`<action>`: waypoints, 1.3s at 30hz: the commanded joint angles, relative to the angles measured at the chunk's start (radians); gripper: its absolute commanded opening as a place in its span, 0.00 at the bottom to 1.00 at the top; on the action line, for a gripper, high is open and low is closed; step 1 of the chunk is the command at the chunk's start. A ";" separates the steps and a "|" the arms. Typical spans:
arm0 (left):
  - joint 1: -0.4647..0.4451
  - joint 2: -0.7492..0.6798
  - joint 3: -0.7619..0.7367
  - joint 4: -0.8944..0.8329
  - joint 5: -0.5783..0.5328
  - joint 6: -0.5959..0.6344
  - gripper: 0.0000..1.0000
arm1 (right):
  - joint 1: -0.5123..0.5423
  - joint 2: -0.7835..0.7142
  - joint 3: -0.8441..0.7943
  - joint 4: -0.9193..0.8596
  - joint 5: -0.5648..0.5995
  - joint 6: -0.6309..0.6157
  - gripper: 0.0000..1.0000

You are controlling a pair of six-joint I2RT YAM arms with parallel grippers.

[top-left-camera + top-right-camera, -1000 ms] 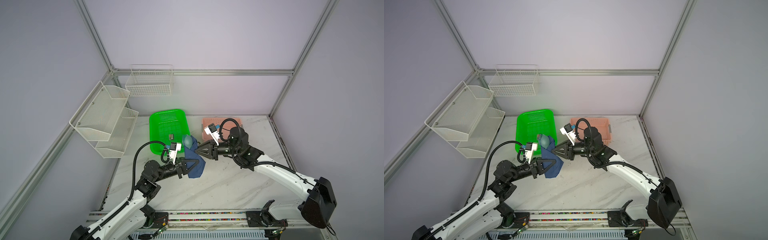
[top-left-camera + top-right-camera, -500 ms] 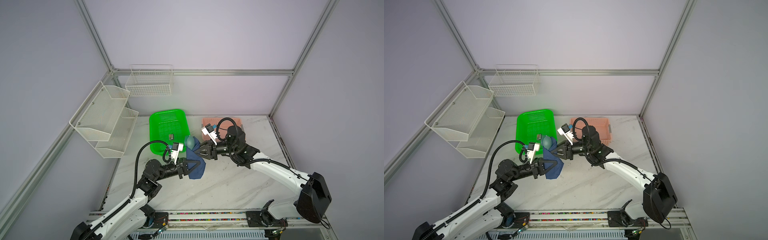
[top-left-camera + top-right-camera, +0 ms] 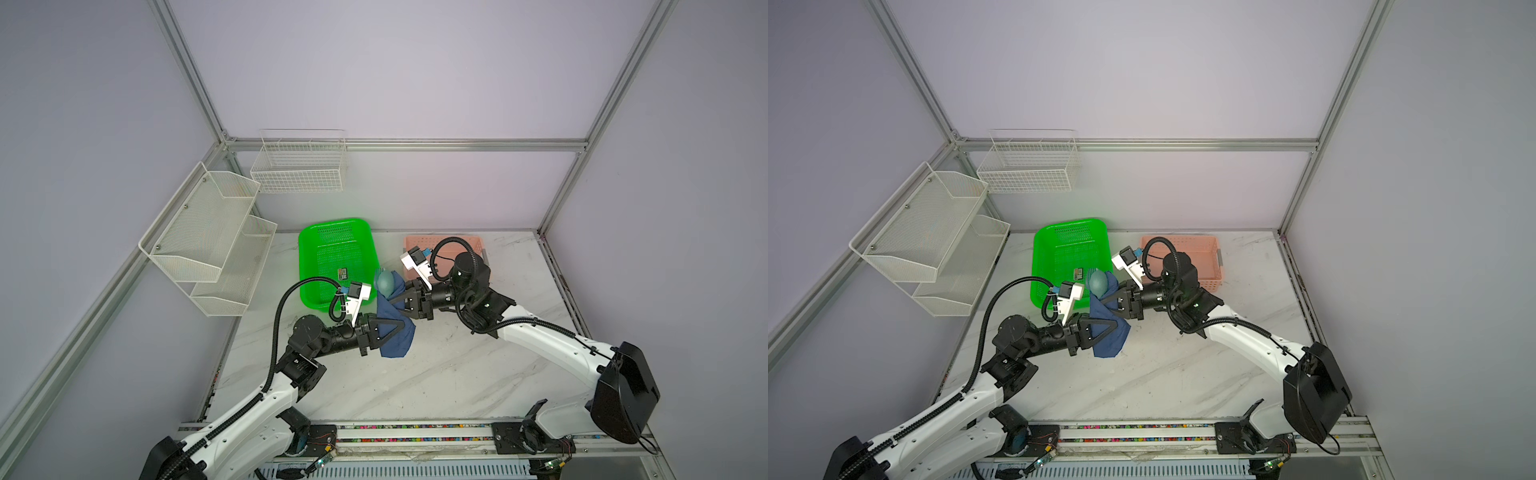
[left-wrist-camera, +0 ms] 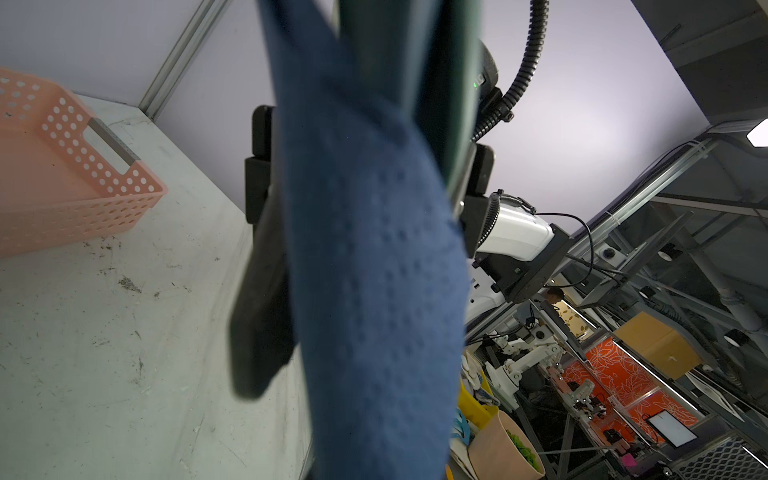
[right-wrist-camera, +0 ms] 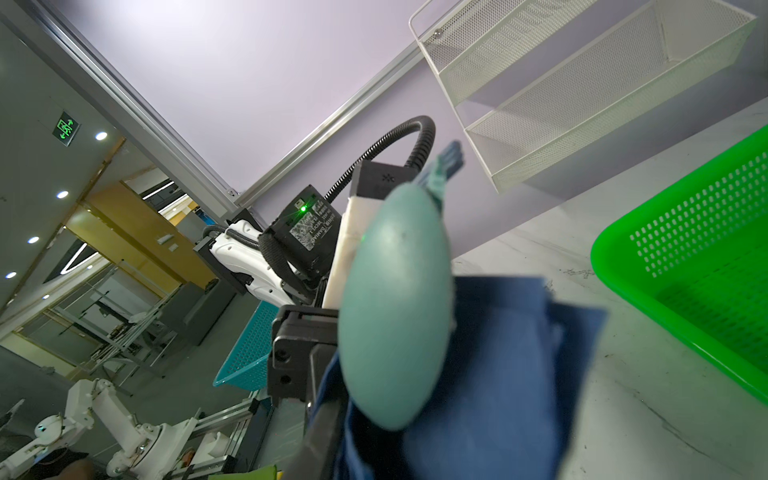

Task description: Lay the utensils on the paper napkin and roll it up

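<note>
The dark navy paper napkin (image 3: 397,343) (image 3: 1111,338) is bunched round the utensils and held off the marble table between both arms. A teal spoon bowl (image 3: 384,281) (image 3: 1098,281) (image 5: 395,311) sticks out of its far end, with fork tines (image 3: 377,273) beside it. My left gripper (image 3: 400,327) (image 3: 1113,326) is shut on the napkin's lower part. My right gripper (image 3: 395,297) (image 3: 1108,300) is shut on the bundle just below the spoon bowl. The left wrist view is filled by the napkin (image 4: 374,270), with a dark gripper finger (image 4: 415,62) behind it. The rest of the utensils are hidden inside.
A green basket (image 3: 334,226) with a small black card (image 3: 343,273) stands just behind the bundle. A pink basket (image 3: 415,241) sits behind the right arm. White mesh shelves (image 3: 208,232) and a wire basket (image 3: 299,166) hang on the left and back walls.
My right gripper has turned a little at the bundle, and its arm has swung in. The left gripper keeps its grip in place.
</note>
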 commanded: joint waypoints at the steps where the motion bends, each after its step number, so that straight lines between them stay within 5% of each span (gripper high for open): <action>1: -0.011 0.001 0.102 0.052 0.019 0.000 0.02 | 0.012 0.003 -0.008 0.082 -0.006 0.026 0.22; 13: -0.014 -0.007 0.100 0.052 -0.003 -0.006 0.32 | 0.014 -0.022 -0.033 0.127 0.030 0.055 0.02; 24: -0.017 0.005 0.108 0.053 0.001 -0.012 0.04 | 0.014 -0.042 -0.034 0.173 0.050 0.091 0.00; 26: -0.019 0.007 0.108 0.052 0.001 -0.012 0.02 | 0.013 -0.046 -0.031 0.166 0.056 0.091 0.08; 29: -0.019 0.005 0.109 0.053 -0.006 -0.002 0.00 | 0.014 -0.053 -0.013 0.075 0.086 0.037 0.51; 30: -0.019 0.001 0.108 0.052 -0.013 0.000 0.00 | 0.013 -0.053 -0.008 0.043 0.108 0.021 0.56; 39: -0.017 -0.063 0.104 -0.024 -0.083 0.055 0.00 | -0.016 -0.299 0.003 -0.382 0.402 -0.177 0.69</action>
